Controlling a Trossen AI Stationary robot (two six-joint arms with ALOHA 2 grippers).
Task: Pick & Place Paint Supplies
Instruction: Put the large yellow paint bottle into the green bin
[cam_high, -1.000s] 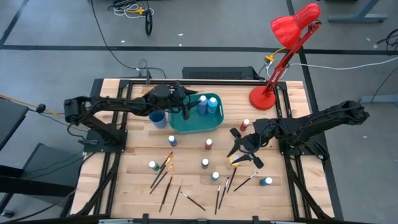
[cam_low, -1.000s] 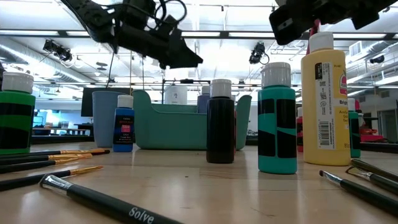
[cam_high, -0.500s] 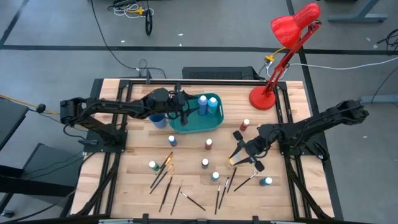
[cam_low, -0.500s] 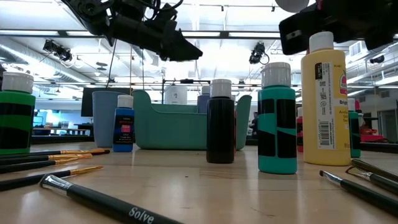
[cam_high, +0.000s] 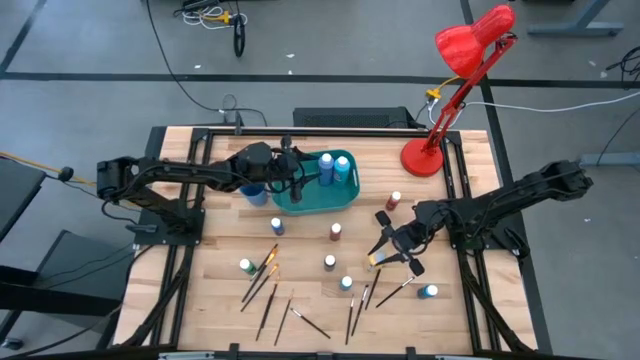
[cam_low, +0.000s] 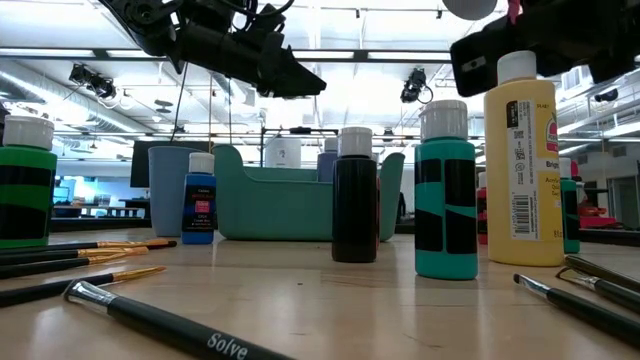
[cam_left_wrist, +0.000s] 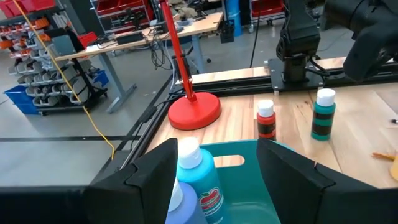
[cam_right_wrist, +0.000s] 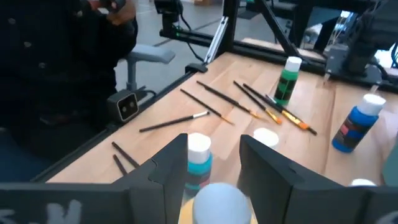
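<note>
Teal bin (cam_high: 318, 197), red lamp (cam_high: 455, 60), pale wood surface (cam_high: 310, 290); yellow bottle (cam_low: 522, 170), teal-and-black striped bottle (cam_low: 446, 195), white caps.

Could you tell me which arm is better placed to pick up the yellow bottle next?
Right. The right tool hangs directly over the yellow bottle, open, with the bottle's pale cap showing between its fingers in the right wrist view. The left tool is open above the bin, far across the table.

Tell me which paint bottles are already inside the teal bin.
The two blue bottles standing in the teal bin, near its right end. Every other bottle stands out on the bare table.
</note>
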